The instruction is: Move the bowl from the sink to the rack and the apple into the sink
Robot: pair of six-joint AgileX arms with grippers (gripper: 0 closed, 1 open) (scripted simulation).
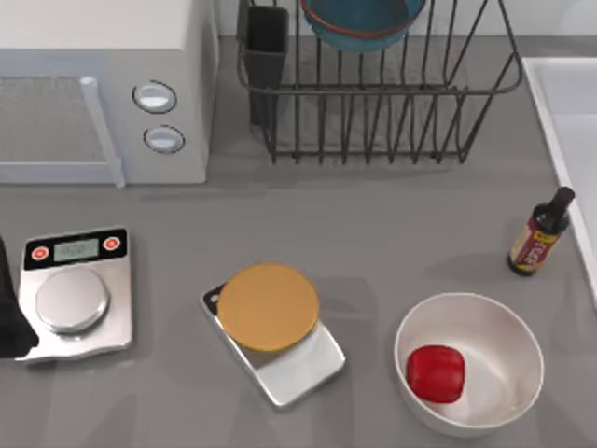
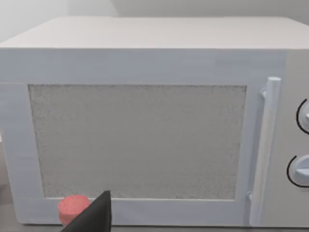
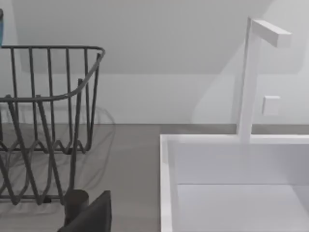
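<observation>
Bowl [image 1: 362, 23] stands tilted in far rack [image 1: 373, 103]; apple [image 1: 436, 373] in near-right white bowl [image 1: 485, 322]. Gripper openings: cannot tell.

The teal-blue bowl [image 1: 362, 23] with its thin reddish-brown rim band sits in the black wire rack [image 1: 392, 103] at the table's far side, cut off by the top view's upper edge. The glossy red, blocky apple [image 1: 436, 373] rests inside a larger white bowl [image 1: 504, 336] near the front right. The pale sink [image 1: 569, 121] with its raised white rim lies along the right edge.
</observation>
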